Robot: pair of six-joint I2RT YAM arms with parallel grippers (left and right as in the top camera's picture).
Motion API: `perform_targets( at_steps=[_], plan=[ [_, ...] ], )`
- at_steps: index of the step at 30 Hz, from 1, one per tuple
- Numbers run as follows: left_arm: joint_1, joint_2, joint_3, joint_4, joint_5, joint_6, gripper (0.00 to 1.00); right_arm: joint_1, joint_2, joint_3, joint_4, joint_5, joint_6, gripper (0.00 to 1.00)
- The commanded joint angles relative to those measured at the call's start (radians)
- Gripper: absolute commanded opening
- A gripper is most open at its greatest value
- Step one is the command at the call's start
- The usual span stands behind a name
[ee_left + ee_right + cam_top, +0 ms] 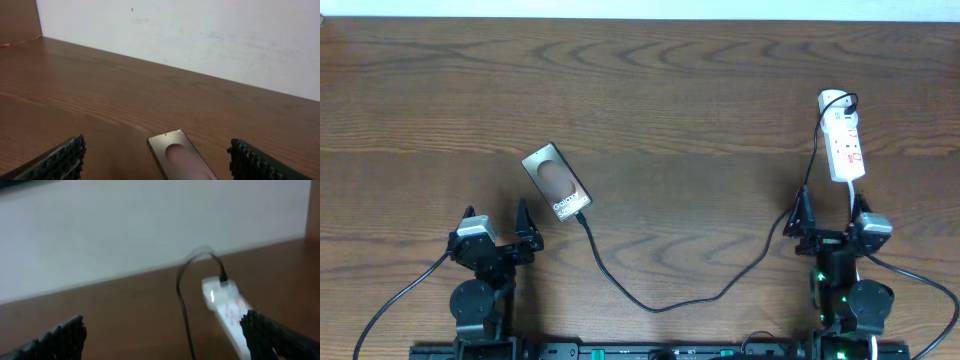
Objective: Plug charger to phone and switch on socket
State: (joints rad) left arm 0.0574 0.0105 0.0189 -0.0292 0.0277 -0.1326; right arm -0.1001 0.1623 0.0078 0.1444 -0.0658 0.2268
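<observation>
The silver-grey phone [556, 183] lies flat left of the table's middle, with white lettering at its near end. The thin black charger cable [660, 303] runs from the phone's near end in a loop across the front and up to the white socket strip [843, 137] at the far right. My left gripper [498, 228] is open, just near-left of the phone, which shows between its fingers in the left wrist view [182, 160]. My right gripper [830, 212] is open, just in front of the socket [227, 312]; the cable [184, 315] shows between its fingers in the right wrist view.
The wooden table [700, 90] reaches back to a white wall [200, 35]. Both arm bases stand at the front edge. A white cord leaves the socket's near end by the right arm.
</observation>
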Motion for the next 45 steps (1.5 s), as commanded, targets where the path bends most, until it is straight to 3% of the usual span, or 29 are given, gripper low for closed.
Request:
perform_targets(
  at_steps=[1, 3, 10, 45],
  plan=[
    [0.005, -0.006, -0.015, -0.044, -0.014, 0.008, 0.9, 0.01, -0.054, -0.002, -0.105, 0.031, -0.011, 0.99],
    [0.005, -0.006, -0.015, -0.044, -0.014, 0.008, 0.9, 0.01, -0.101, -0.002, -0.225, 0.032, -0.011, 0.99],
    [0.005, -0.006, -0.015, -0.044, -0.014, 0.008, 0.9, 0.02, -0.158, -0.002, -0.22, 0.037, -0.132, 0.99],
    [0.005, -0.006, -0.015, -0.044, -0.014, 0.008, 0.9, 0.02, -0.156, -0.002, -0.219, 0.037, -0.131, 0.99]
  ],
)
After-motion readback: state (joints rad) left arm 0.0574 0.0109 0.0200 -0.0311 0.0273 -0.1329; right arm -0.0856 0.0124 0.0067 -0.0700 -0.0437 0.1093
